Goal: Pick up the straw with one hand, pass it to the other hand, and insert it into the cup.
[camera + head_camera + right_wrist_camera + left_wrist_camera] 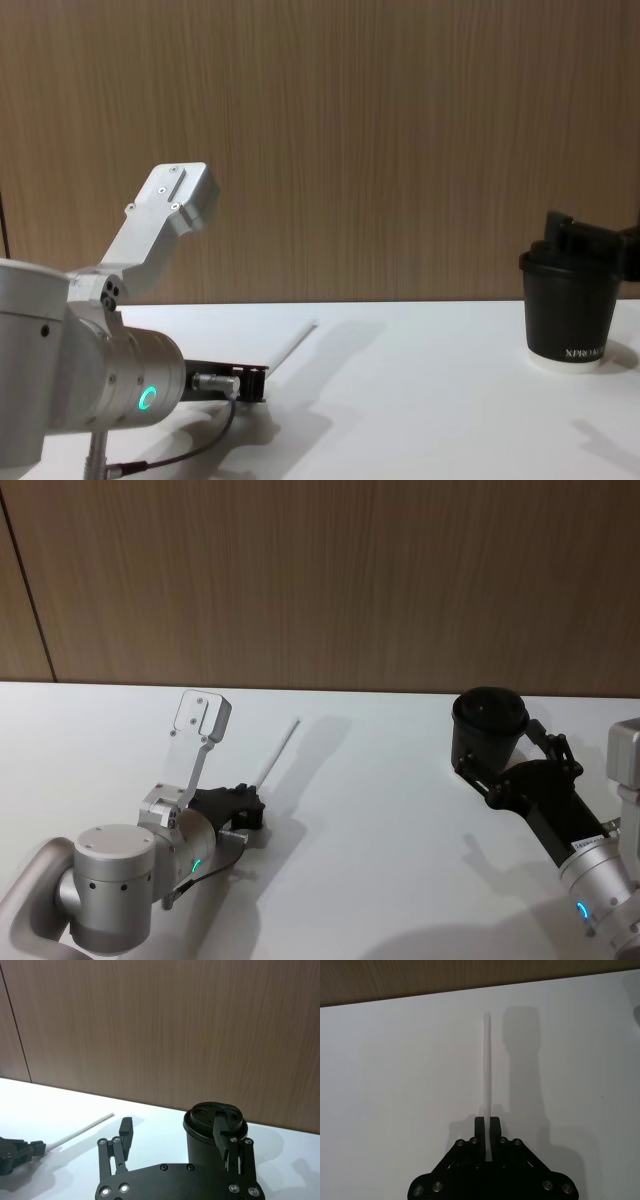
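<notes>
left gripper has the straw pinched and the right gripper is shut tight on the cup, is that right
Not quite. The right gripper is open at the cup, not shut on it: the right wrist view shows one finger well clear of the cup's side. The left gripper does have the straw pinched.

surface: plain matte white table (380,820), filling the lower half of the head view | backdrop: brown wood-grain wall (330,580) across the upper half, its grain running up and down, meeting the table's far edge in a straight line | detail: thin dark seam (27,580) slanting down the wall at the upper left of the frame
</notes>
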Action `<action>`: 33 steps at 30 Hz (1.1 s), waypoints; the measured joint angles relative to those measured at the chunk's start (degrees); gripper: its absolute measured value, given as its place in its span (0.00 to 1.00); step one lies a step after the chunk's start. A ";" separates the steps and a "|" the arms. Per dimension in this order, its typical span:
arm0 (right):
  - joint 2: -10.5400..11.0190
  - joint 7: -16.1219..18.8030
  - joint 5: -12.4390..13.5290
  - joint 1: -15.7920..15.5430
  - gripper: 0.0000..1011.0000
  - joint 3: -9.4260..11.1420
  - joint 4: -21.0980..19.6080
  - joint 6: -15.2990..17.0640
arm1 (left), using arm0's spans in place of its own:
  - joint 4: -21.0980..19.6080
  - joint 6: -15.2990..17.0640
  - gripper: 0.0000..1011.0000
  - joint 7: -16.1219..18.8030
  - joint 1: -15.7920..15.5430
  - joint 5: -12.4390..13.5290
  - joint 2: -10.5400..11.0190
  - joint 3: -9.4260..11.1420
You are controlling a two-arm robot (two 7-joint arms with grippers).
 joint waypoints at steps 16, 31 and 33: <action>0.00 0.00 0.00 0.00 0.99 0.00 0.00 0.00 | 0.00 -0.01 0.00 0.00 0.00 0.00 -0.01 0.00; 0.00 0.00 0.00 0.00 0.99 0.00 0.00 0.00 | 0.00 -0.14 0.00 -0.07 -0.03 0.08 -0.02 0.04; 0.00 0.00 0.00 0.00 0.99 0.00 0.00 0.00 | 0.03 -0.29 0.00 -0.22 -0.06 0.13 -0.02 0.09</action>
